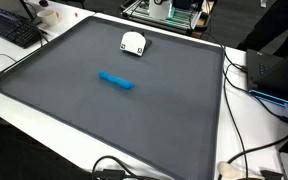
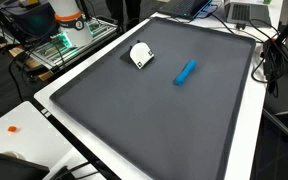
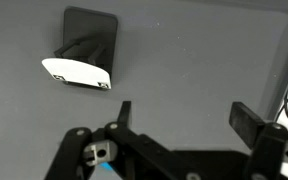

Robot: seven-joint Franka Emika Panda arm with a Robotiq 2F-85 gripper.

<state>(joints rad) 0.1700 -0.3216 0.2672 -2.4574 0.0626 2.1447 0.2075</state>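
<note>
Keyboard (image 1: 11, 31), cables (image 1: 246, 150) beside gray mat (image 1: 74, 112)

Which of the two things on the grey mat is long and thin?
The blue stick, lying flat; the white object is short and rounded.

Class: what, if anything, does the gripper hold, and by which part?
Nothing: the gripper stands open, and only the grey mat shows between its fingers.

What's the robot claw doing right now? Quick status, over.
Gripper open, empty, above dark grey mat. Blue cylindrical stick lying flat, untouched. White rounded object on dark base sits apart from it.
</note>
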